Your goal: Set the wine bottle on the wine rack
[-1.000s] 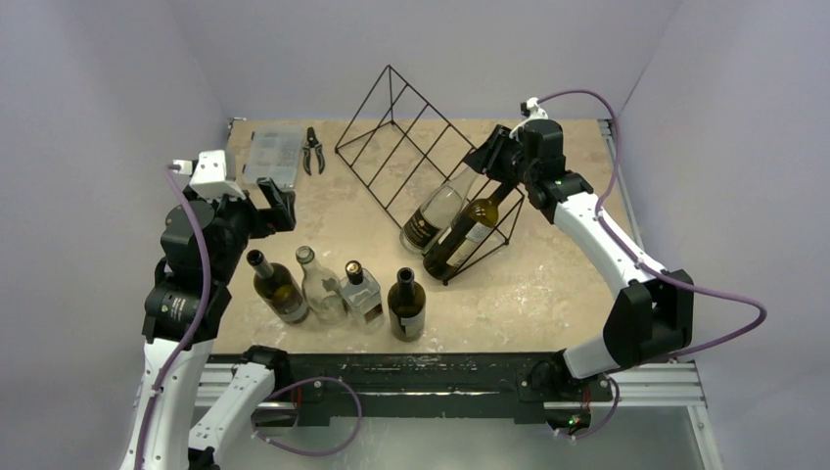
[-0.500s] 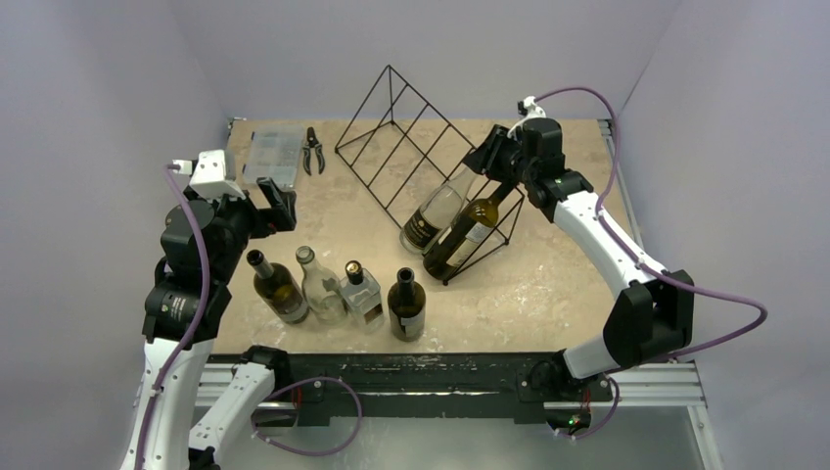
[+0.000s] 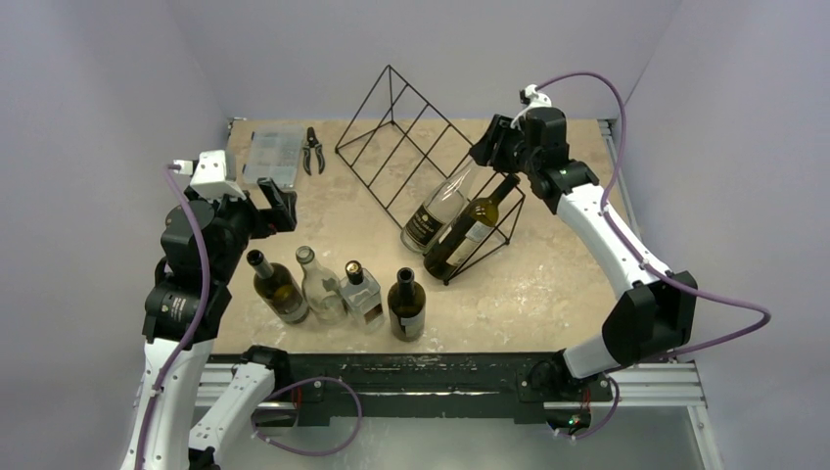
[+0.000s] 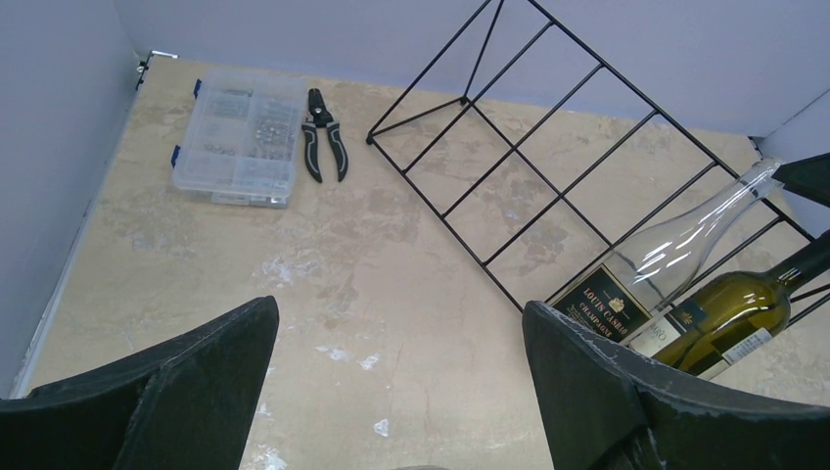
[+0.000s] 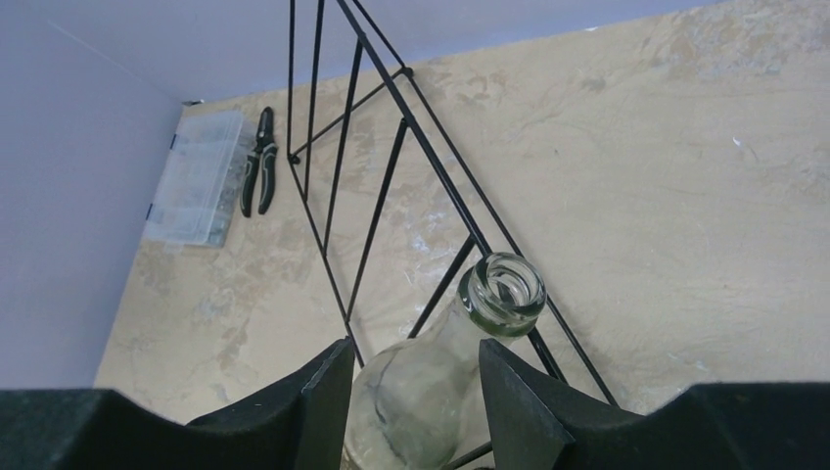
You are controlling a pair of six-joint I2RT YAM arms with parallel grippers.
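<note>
The black wire wine rack (image 3: 411, 147) stands at the back middle of the table. A clear wine bottle (image 3: 438, 208) lies in one slot of its sloped face, neck up, and a green bottle (image 3: 470, 230) lies in the slot to its right. My right gripper (image 3: 489, 147) hovers at the clear bottle's neck. In the right wrist view the right gripper (image 5: 413, 345) is open, its fingers either side of the clear bottle (image 5: 421, 392) with small gaps. My left gripper (image 4: 396, 308) is wide open and empty over bare table, left of the rack (image 4: 548, 127).
Several bottles stand near the front edge: a dark one (image 3: 277, 289), a clear one (image 3: 320, 284), a small square one (image 3: 360, 291) and another dark one (image 3: 406, 305). A clear parts box (image 3: 269, 155) and black pliers (image 3: 314, 149) lie at the back left.
The right gripper's jaws have parted from the clear bottle's neck, and the gripper has risen slightly. The bottle stays in the rack. The left arm has not moved.
</note>
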